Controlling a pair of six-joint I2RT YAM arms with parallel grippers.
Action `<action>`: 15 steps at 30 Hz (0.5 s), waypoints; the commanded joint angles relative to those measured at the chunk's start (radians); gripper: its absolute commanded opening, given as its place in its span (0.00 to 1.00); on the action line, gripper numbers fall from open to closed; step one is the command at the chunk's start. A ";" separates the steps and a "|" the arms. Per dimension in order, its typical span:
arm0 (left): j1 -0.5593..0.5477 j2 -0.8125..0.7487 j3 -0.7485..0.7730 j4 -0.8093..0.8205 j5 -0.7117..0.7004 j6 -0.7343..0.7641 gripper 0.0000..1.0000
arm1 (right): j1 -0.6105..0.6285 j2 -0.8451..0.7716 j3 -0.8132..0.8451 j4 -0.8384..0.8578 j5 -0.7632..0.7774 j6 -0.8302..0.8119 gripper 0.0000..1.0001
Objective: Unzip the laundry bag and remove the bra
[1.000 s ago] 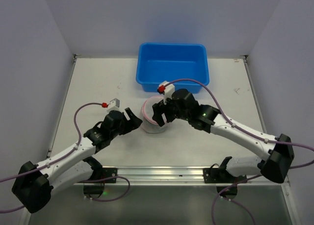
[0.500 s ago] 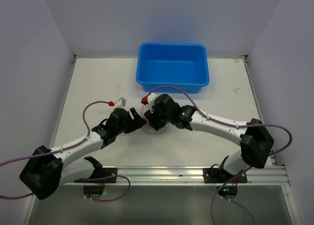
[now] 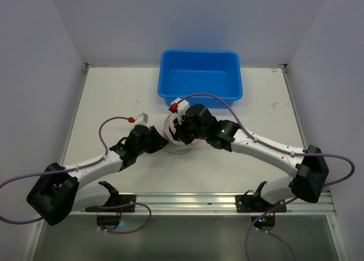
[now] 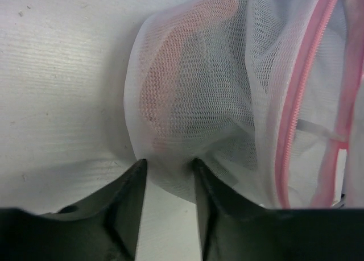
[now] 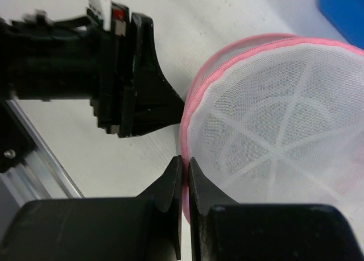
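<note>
The laundry bag (image 3: 175, 147), white mesh with pink trim, stands on the table between both arms. My left gripper (image 4: 168, 164) is closing around a fold of mesh low on the bag's (image 4: 193, 102) left side, its fingers (image 4: 132, 193) still apart. A peach-pink shape (image 4: 162, 90) shows through the mesh; it looks like the bra. The pink zipper (image 4: 296, 119) runs down the right of the left wrist view. My right gripper (image 5: 185, 158) is shut on the pink rim (image 5: 190, 110) of the bag's round top face (image 5: 273, 141), directly above my left gripper (image 3: 161, 140).
A blue plastic tub (image 3: 200, 79) stands just behind the bag, close to my right wrist (image 3: 196, 121). The table's metal rail (image 3: 187, 201) runs along the near edge by the arm bases.
The right gripper has closed from wide open, the left one only partly. The left one has slid right against the bag's side. The right one has come down onto the bag's pink rim.
</note>
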 commanded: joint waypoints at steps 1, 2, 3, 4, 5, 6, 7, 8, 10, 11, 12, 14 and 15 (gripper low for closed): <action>0.007 0.023 -0.007 0.049 -0.029 0.007 0.38 | -0.002 -0.086 0.039 0.006 0.029 0.067 0.00; 0.007 0.027 -0.009 0.051 -0.032 0.004 0.34 | -0.006 -0.116 0.031 0.006 0.062 0.073 0.00; 0.007 0.037 -0.010 0.057 -0.038 0.004 0.30 | -0.009 -0.132 0.010 0.006 0.069 0.089 0.00; 0.007 0.041 -0.010 0.058 -0.040 0.002 0.24 | -0.014 -0.150 -0.003 0.006 0.081 0.102 0.00; 0.007 0.053 -0.010 0.058 -0.040 0.001 0.21 | -0.018 -0.193 -0.018 0.007 0.130 0.119 0.00; 0.007 0.060 -0.007 0.058 -0.040 0.001 0.17 | -0.023 -0.216 -0.053 0.006 0.158 0.156 0.00; 0.007 0.064 -0.007 0.058 -0.037 -0.001 0.17 | -0.028 -0.245 -0.078 0.006 0.190 0.179 0.00; 0.007 0.070 -0.009 0.058 -0.033 -0.002 0.16 | -0.040 -0.278 -0.105 0.006 0.258 0.205 0.00; 0.007 0.073 -0.013 0.058 -0.029 -0.004 0.15 | -0.054 -0.394 -0.205 0.004 0.323 0.294 0.00; 0.007 0.072 -0.015 0.057 -0.029 -0.005 0.15 | -0.072 -0.440 -0.243 -0.006 0.360 0.337 0.01; 0.007 0.067 -0.016 0.055 -0.026 -0.007 0.15 | -0.078 -0.533 -0.317 -0.037 0.424 0.419 0.03; 0.007 0.057 -0.019 0.054 -0.024 -0.007 0.14 | -0.092 -0.632 -0.386 -0.075 0.469 0.498 0.09; 0.007 0.052 -0.021 0.049 -0.024 -0.007 0.14 | -0.094 -0.678 -0.452 -0.115 0.500 0.571 0.09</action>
